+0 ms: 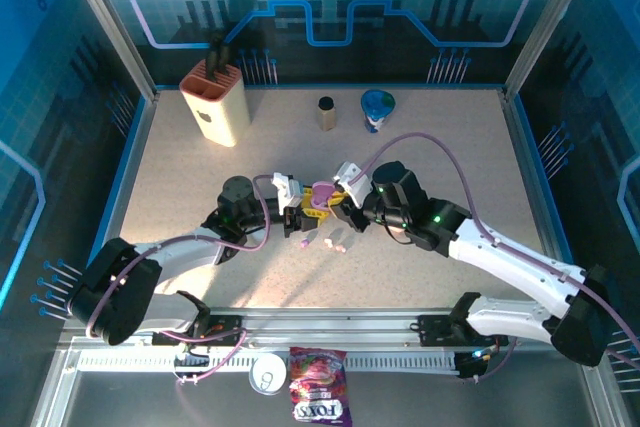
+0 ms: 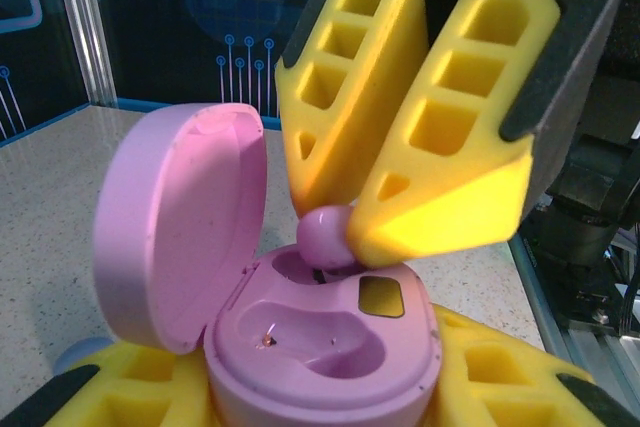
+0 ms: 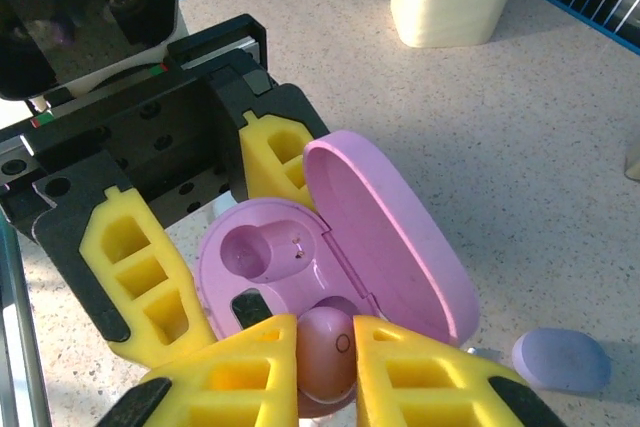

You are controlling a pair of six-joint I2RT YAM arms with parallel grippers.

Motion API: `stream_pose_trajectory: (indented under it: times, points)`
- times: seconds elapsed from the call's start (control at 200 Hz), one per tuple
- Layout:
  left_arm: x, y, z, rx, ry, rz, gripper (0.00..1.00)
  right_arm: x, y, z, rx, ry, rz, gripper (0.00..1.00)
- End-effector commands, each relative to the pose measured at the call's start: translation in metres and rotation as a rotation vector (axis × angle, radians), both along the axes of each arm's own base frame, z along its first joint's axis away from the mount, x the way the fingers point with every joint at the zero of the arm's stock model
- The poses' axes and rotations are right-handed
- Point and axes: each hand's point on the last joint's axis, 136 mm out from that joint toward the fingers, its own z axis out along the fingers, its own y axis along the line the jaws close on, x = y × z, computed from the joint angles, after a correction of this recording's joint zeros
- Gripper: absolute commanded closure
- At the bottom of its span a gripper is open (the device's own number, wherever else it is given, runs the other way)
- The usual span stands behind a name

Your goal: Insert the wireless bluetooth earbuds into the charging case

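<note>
The pink charging case (image 2: 320, 347) stands open, its lid (image 2: 180, 227) tilted back, and my left gripper (image 2: 320, 402) is shut on its base. My right gripper (image 3: 328, 362) is shut on a pink earbud (image 3: 325, 357), which sits at the mouth of the case's far socket (image 2: 325, 237). The other socket (image 3: 262, 247) is empty. From above, both grippers meet over the case (image 1: 322, 195) at mid-table, left gripper (image 1: 298, 212) and right gripper (image 1: 345, 199). Three small loose pieces (image 1: 326, 244) (image 1: 340, 247) lie on the table just in front.
A lavender pebble-shaped piece (image 3: 562, 359) lies on the table beside the case. A beige holder (image 1: 215, 102), a small brown cylinder (image 1: 326, 114) and a blue cup (image 1: 378, 109) stand at the back. A can (image 1: 268, 375) and a candy bag (image 1: 317, 397) lie beyond the front rail.
</note>
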Motion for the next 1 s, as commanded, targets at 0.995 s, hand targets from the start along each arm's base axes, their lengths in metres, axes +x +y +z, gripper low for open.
stream_pose_trajectory:
  times: [0.995]
  points:
    - [0.08, 0.069, 0.021, -0.245, -0.02, 0.486, 0.75, 0.001, -0.012, -0.088, 0.333, 0.523, -0.332, 0.47]
